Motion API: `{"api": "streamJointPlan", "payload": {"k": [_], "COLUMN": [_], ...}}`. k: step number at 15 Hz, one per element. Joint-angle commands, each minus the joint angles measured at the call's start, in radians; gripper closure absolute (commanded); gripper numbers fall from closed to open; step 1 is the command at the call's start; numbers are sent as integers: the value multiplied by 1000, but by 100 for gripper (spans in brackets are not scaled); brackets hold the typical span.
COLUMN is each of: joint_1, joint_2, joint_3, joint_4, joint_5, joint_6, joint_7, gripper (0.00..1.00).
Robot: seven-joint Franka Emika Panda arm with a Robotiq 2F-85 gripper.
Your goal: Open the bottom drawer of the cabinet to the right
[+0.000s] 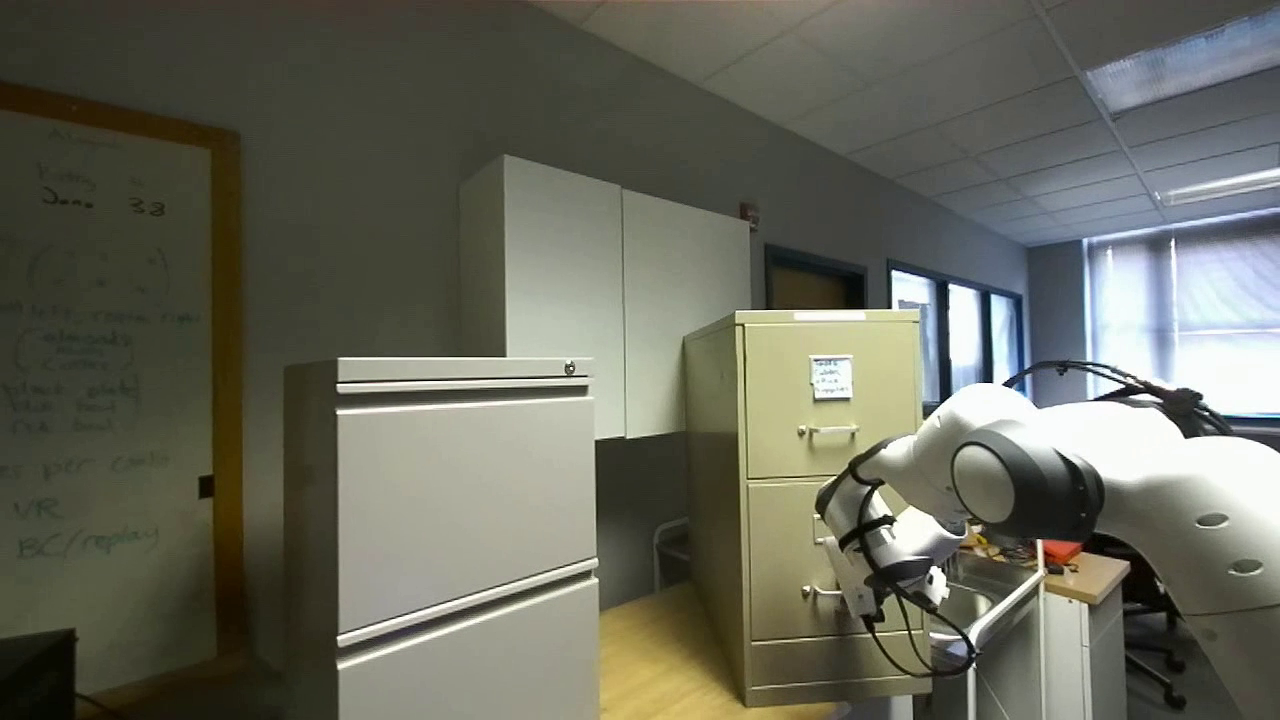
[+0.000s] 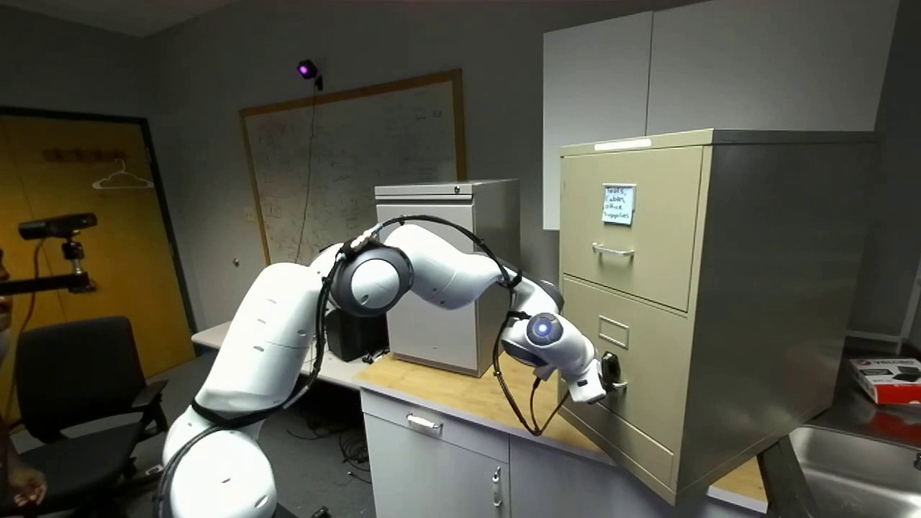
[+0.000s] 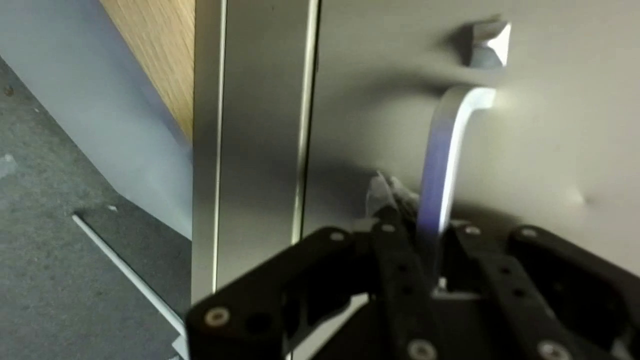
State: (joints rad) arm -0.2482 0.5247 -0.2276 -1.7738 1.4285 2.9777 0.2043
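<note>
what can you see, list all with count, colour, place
filing cabinet: one, tan, on the counter
drawer handles: two, silver, on its front
label card: one, white, on filing cabinet
second cabinet: one, light grey, same counter
counter: one, light brown, under both
cupboard fronts: two, white, on wall
whiteboard: one, white, on wall
sink: one, silver, beside filing cabinet
box: one, red and white, by sink
door: at least one, ochre, left background
hanger: one, white, on door
chair: at least one, black, by door
purple-lit device: one, black, above whiteboard
windows: several, bright, right background
mounted camera: one, black, left edge
robot arm: one, white, at filing cabinet
hand: one, black, around lower handle
</note>
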Motion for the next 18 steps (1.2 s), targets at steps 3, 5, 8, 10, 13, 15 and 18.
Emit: {"api": "streamJointPlan", "payload": {"k": [3, 5, 8, 10, 13, 15, 18], "joint_1": [-76, -86, -80, -76, -70, -64, -55], "joint_2": [-103, -121, -124, -142, -180, -207, -250], "joint_3": [-38, -41, -31, -22, -19, -20, -19], "joint_4": [-172, -202, -219, -249, -302, -342, -402], "joint_5": [-151, -167, -159, -140, -126, -121, -106], "joint_6": [-277, -316, -323, -321, -317, -310, -303], "joint_7": [151, 173, 168, 153, 148, 146, 131], "gripper": [96, 96, 96, 96, 96, 96, 96]}}
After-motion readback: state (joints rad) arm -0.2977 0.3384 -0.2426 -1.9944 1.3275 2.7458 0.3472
